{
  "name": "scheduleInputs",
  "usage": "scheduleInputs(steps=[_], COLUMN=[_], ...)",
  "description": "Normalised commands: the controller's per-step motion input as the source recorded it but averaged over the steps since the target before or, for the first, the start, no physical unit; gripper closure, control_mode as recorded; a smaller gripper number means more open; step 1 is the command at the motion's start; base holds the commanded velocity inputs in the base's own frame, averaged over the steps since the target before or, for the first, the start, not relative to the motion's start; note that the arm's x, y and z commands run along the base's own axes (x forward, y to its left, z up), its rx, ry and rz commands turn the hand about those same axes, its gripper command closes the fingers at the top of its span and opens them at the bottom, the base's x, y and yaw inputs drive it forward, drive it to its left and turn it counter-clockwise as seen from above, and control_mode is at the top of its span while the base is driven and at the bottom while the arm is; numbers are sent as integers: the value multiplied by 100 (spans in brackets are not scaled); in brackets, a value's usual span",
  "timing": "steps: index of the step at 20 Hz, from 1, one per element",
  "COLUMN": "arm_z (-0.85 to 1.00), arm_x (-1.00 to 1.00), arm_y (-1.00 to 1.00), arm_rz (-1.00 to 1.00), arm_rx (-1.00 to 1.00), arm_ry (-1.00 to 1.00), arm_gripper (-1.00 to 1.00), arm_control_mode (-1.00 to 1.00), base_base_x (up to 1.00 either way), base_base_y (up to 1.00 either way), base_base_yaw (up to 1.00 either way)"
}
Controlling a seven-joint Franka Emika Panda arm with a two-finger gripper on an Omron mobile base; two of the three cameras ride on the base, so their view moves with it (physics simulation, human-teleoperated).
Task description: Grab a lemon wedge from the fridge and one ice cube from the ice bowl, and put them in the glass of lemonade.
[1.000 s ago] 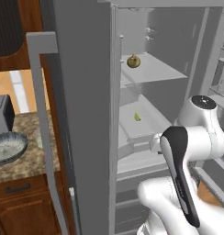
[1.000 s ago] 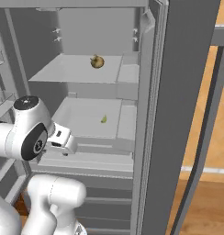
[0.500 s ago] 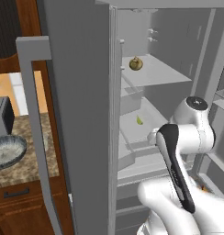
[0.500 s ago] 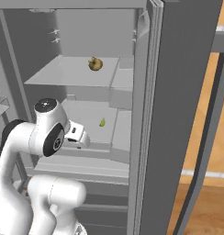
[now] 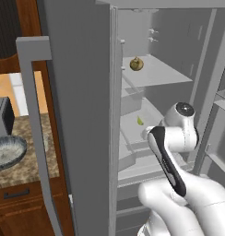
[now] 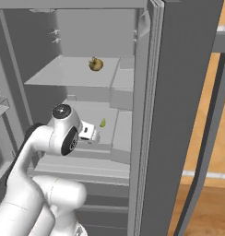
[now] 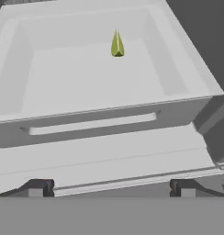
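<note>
The fridge stands with both doors open. The lemon wedge, a small pointed yellow-green piece, lies in a white bin on the lower shelf. My gripper is open and empty, in front of the bin's front wall and a short way from the wedge. In the right base view the gripper sits just left of and below the wedge. The ice bowl, dark grey with speckled contents, rests on the counter at the left. The glass of lemonade is out of view.
A round olive-brown fruit sits on the upper shelf. The left door with its long handle stands between counter and fridge interior. The right door stands at the right. A toaster stands behind the bowl.
The whole picture has shifted, so the base has moved. The arm has reached forward into the fridge toward the lower shelf. The jaws have stayed open.
</note>
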Motion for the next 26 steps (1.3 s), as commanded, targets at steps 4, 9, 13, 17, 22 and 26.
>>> scheduleInputs(steps=[4, 9, 13, 17, 22, 26], arm_z=[0, 0, -1, -10, -19, -23], arm_x=[76, 65, 56, 48, 32, 33], arm_y=[-11, -21, -15, -7, 0, 0], arm_rz=[-4, -2, 0, 0, 0, 0], arm_rx=[0, 0, 0, 0, 0, 0], arm_ry=[15, 9, 2, 0, 0, 0], arm_gripper=[-100, -100, -100, -100, -100, -100], arm_control_mode=[-100, -100, -100, -100, -100, -100], base_base_x=[0, 0, 0, 0, 0, 0], base_base_y=[0, 0, 0, 0, 0, 0], base_base_yaw=[0, 0, 0, 0, 0, 0])
